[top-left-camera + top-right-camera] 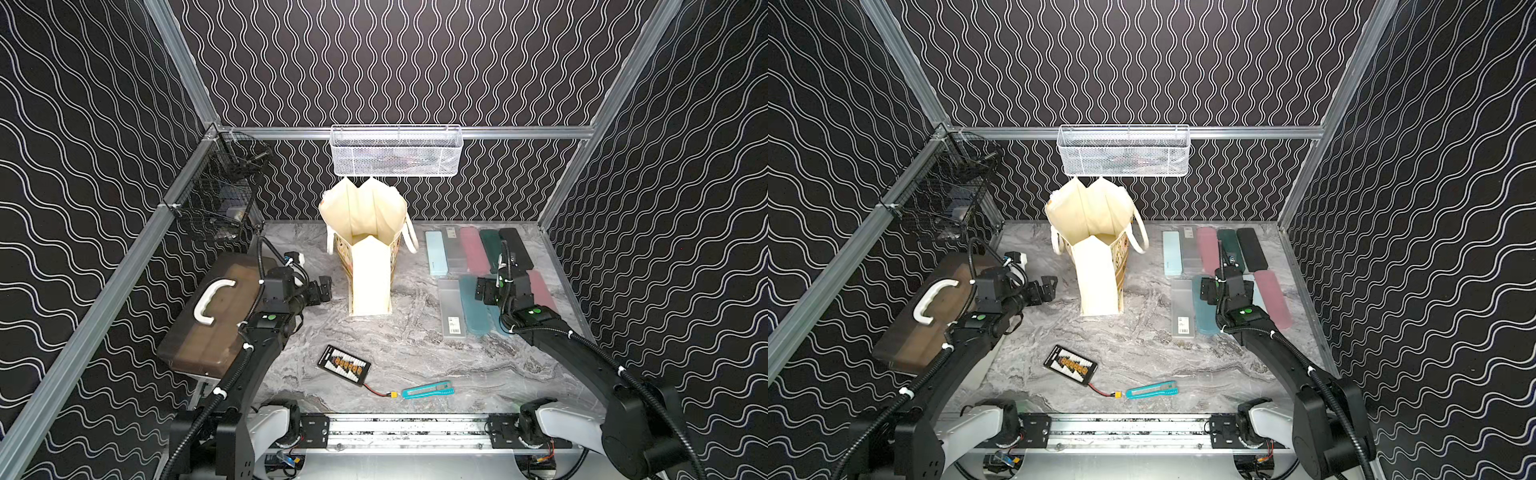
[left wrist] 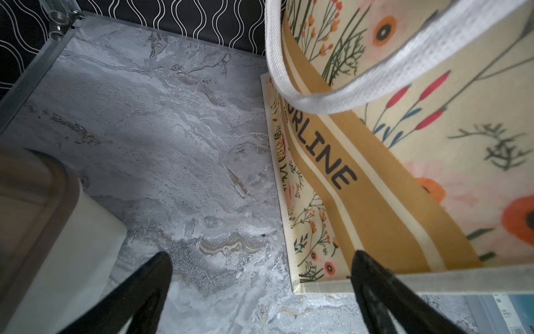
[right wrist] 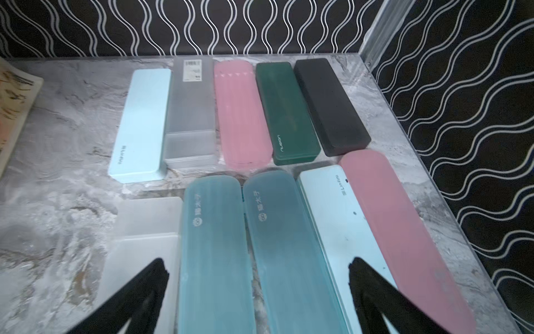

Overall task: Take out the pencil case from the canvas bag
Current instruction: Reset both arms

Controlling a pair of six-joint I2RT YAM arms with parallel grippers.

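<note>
At the left edge of the marble counter sits a brown plastic case with a white handle, below a black wire basket fixed to the side rail. The left arm reaches over that case toward the canvas bag. Its jaws are spread wide and hold nothing, just beside the bag's flowered side near its base. The bag stands upright at the middle back of the counter, mouth open, its far rim just below a white mesh basket. Nearer the front lie a black connector board and a teal utility knife. Right of the bag, ten pencil cases lie in two rows. The right arm hangs over the near row, jaws wide apart, gripping nothing.
</note>
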